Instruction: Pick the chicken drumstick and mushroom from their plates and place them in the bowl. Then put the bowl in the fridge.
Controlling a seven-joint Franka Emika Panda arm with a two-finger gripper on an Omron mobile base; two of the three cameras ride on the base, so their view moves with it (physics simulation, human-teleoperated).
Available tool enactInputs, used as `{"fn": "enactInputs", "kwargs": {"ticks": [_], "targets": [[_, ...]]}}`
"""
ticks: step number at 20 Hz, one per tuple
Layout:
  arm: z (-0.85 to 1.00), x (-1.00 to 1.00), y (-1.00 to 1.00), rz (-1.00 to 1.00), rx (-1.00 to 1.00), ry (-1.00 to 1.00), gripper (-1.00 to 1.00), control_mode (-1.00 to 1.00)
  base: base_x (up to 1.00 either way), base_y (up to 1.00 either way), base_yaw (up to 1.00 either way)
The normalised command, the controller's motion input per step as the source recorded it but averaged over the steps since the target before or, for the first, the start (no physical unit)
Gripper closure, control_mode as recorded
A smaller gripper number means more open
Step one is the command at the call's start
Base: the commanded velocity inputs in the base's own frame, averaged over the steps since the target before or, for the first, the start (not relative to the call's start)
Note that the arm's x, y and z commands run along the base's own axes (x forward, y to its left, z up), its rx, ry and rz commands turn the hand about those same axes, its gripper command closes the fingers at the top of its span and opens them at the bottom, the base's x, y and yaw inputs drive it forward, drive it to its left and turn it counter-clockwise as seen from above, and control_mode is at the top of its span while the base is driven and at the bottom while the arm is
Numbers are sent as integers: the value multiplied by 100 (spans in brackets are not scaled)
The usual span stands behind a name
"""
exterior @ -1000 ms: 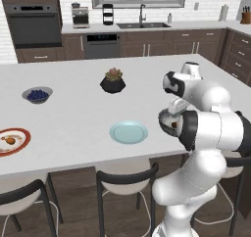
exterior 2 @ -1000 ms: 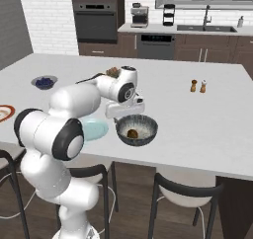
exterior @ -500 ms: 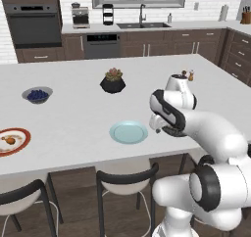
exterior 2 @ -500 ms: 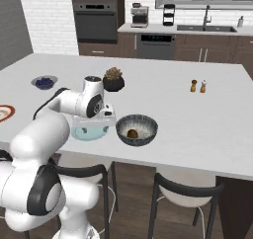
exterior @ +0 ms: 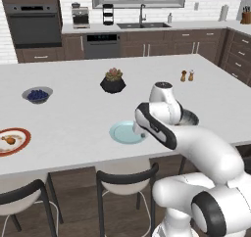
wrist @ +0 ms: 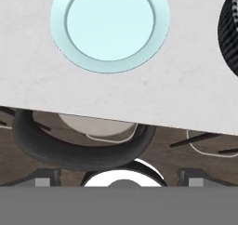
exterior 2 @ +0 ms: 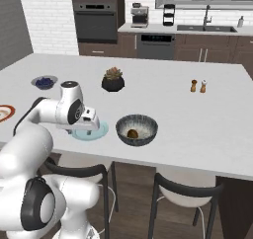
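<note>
The chicken drumstick [exterior: 7, 139] lies on the red-rimmed plate [exterior: 19, 144] at the counter's left end. The mushroom [exterior 2: 132, 133] sits inside the dark grey bowl [exterior 2: 137, 129], whose edge also shows in the hand view [wrist: 230, 29]. To the bowl's left lies the teal plate [exterior 2: 98, 132] [wrist: 110, 24], bare. My gripper [exterior 2: 88, 129] [wrist: 118, 180] hangs open over the near side of the teal plate, by the counter's front edge, holding nothing. The fridge is out of view.
A small bowl of blue berries [exterior: 37, 94] and a black plant pot [exterior: 113, 82] stand further back. Salt and pepper shakers [exterior 2: 197, 86] are at the right. Dark stools [wrist: 79, 147] stand under the counter's front edge.
My arm has swung left from above the bowl to above the teal plate, with the gripper open throughout. The mushroom has stayed in the bowl.
</note>
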Motion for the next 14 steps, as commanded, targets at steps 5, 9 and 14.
{"fn": "enactInputs", "kwargs": {"ticks": [5, 9, 14], "targets": [[0, 0, 5, -1, 0, 0, -100, -100, 0, 0, 0], [0, 0, 0, 0, 0, 0, -100, -100, 0, 0, 0], [0, 0, 0, 0, 0, 0, -100, -100, 0, 0, 0]]}}
